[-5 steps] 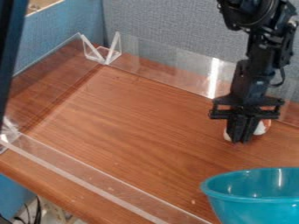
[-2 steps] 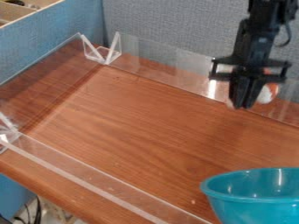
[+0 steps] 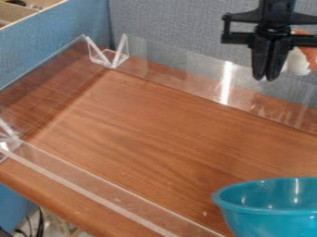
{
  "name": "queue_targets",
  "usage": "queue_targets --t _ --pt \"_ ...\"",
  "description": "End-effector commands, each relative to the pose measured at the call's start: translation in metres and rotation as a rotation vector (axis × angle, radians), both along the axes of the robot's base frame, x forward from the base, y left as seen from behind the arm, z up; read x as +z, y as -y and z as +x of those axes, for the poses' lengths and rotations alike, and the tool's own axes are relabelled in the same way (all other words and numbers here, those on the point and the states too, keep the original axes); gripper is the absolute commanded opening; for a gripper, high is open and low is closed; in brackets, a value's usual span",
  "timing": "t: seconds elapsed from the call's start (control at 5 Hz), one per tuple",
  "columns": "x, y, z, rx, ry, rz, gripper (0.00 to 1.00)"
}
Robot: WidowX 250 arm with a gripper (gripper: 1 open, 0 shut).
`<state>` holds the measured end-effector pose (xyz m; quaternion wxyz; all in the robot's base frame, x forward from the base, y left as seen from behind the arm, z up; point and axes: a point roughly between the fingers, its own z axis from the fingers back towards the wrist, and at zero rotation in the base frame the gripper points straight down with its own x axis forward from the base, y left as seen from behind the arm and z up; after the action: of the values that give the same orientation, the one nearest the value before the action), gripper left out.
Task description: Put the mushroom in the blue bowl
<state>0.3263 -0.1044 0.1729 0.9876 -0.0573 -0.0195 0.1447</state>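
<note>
- Jaws closed on the small toy mushroom with cream-white stem and orange-brown cap point(image 3: 297, 61); most of it sits hidden behind my black two-fingered gripper point(image 3: 268, 72), and only a pale and orange bit shows at the right side of the fingers.
- Gripper points straight down, high above the reddish-brown wooden tabletop point(image 3: 148, 139), near the top right of the view. Height reads as clearance: enough, I judge, to carry the load over a bowl rim without clipping it.
- Grip looks off-centre, with the mushroom bulging to one side. Risk of it twisting or slipping during travel; a slow carry would suit.
- Large round glossy turquoise-blue plastic bowl point(image 3: 235, 205) sits at the bottom right corner, partly cut by the frame edge, well apart from my gripper and nearer the camera. Interior looks empty as far as visible.
- Clear acrylic wall point(image 3: 74, 65) fences the table edges, probably to keep dropped items on the surface.
- Task not yet done: mushroom held aloft, not over the bowl. Next move, by my reckoning, is across toward the bowl, then release above its middle.
</note>
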Motion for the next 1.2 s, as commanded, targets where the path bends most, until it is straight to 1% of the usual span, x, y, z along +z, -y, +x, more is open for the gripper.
queue_targets --t 0.0,0.2,0.4,0.6,0.8,1.0 --pt "0.018 -0.004 -0.02 -0.027 0.057 -0.028 0.0" --pt "0.011 -0.008 -0.035 -0.033 0.041 -0.042 0.0" --pt "0.002 0.001 -0.051 -0.04 0.029 -0.051 0.0" --pt "-0.006 0.013 -0.065 -0.064 0.016 -0.052 0.0" --pt "-0.023 0.017 -0.068 -0.154 0.0 -0.058 0.0" --pt "-0.041 0.013 -0.069 -0.193 -0.015 -0.057 0.0"
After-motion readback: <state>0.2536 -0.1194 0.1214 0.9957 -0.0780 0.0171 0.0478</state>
